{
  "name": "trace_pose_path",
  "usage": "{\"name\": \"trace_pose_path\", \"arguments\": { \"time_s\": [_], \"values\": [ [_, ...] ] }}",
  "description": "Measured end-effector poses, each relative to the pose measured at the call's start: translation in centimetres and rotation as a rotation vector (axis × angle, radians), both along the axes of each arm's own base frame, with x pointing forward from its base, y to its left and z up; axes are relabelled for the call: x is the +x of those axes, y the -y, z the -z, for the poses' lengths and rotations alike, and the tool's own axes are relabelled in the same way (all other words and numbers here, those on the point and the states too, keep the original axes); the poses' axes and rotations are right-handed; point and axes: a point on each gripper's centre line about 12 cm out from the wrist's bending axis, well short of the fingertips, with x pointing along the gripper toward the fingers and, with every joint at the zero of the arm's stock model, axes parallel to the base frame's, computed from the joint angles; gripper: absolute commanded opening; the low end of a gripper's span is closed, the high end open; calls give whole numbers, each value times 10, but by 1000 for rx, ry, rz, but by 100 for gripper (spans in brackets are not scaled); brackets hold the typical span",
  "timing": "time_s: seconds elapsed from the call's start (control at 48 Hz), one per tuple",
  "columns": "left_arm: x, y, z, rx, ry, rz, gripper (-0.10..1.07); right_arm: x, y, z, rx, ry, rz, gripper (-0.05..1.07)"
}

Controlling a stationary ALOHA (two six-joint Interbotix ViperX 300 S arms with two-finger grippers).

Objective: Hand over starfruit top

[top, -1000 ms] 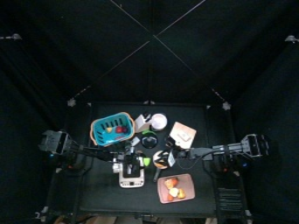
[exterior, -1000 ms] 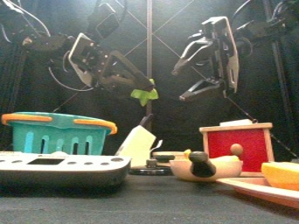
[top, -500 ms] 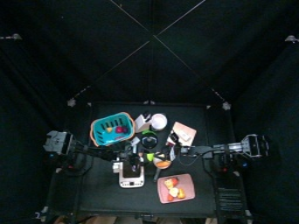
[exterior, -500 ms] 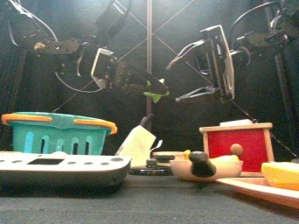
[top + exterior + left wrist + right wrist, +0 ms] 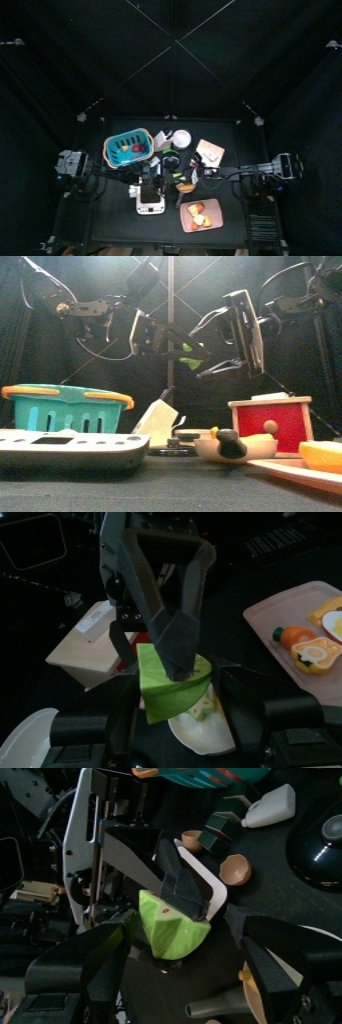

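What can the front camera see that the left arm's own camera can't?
Only the front view shows the teal basket and the red box standing on the table, far below the raised arms. The left wrist view shows the pink tray with cut fruit pieces on it. Both show the green starfruit held up in the air between the left gripper and the right gripper.
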Motion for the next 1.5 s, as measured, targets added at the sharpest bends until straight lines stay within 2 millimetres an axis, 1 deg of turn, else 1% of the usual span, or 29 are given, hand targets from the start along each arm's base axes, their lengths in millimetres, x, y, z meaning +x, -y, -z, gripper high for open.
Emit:
{"name": "trace_pose_path", "arguments": {
  "time_s": [0.208,0.333,0.458,0.604,0.688,0.75,0.833,0.917,1.167,1.229,1.5],
  "values": [
    [6,0,0,0,6,-2,72,7,-1,4,-29,-11,-21,99],
    [7,0,0,0,5,-2,72,10,-1,4,-43,-13,-34,94],
    [7,0,0,0,5,-2,72,13,-1,1,-48,-5,-37,82],
    [7,0,0,-1,5,-3,72,13,-1,2,-47,-8,-37,63],
    [7,0,0,-1,5,-3,72,13,-1,2,-44,-6,-36,56],
    [7,0,0,-3,5,-3,73,13,-1,1,-41,-5,-33,53],
    [7,0,0,-4,5,-3,74,13,-1,1,-41,-5,-33,53],
    [7,-1,0,-8,8,-8,78,13,-1,1,-43,-5,-33,53],
    [7,-3,0,-26,13,-29,98,13,-1,1,-44,-5,-34,53],
    [7,-4,0,-27,13,-30,101,13,-1,1,-43,-5,-35,53],
    [7,-3,0,-28,13,-29,102,13,-1,1,-44,-5,-36,53]
  ]
}}
